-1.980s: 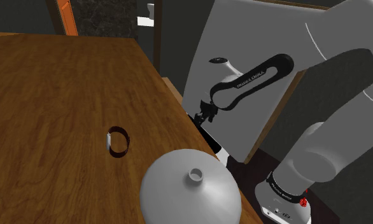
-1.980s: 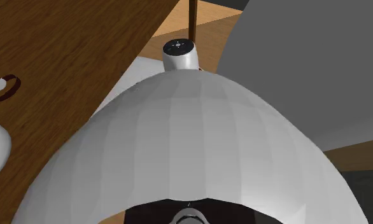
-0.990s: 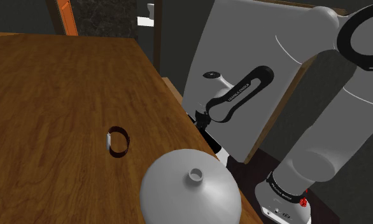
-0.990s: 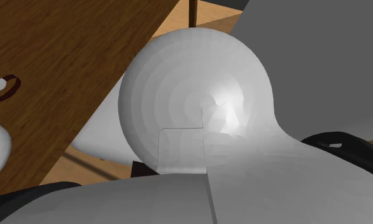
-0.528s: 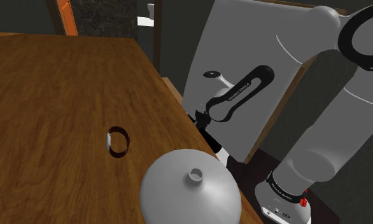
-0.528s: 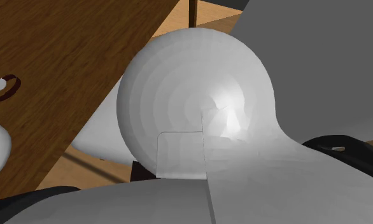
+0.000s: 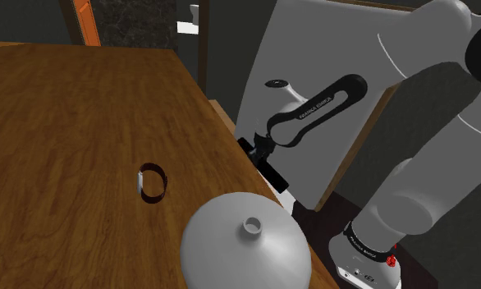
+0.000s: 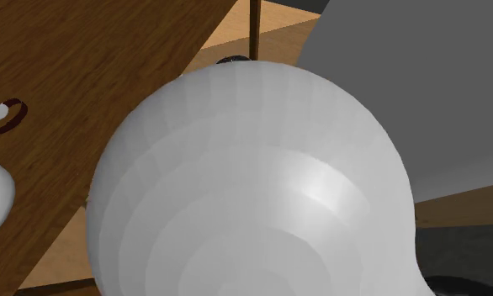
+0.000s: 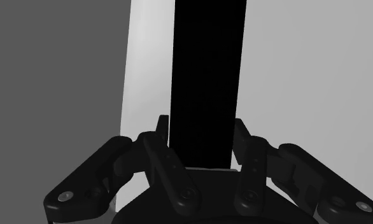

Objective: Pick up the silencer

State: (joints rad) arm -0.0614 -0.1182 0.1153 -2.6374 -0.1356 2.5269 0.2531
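Beside the wooden table (image 7: 83, 123), the gripper (image 9: 202, 124) has risen slightly, jaws closed on the black silencer (image 9: 207, 70), suggesting lift-off has begun

Shoulder view high beside stand (image 7: 370, 246), over table (image 7: 83, 107). Second exterior hugs arm (image 8: 253, 193), same table edge.

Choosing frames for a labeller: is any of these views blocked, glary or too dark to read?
Shoulder view: evenly lit, no glare, the wooden table and ring read clearly. Second exterior view: the arm's white joint blocks most of it, with a soft highlight. Wrist view: flat greys and an unshaded black strip ahead of the gripper.
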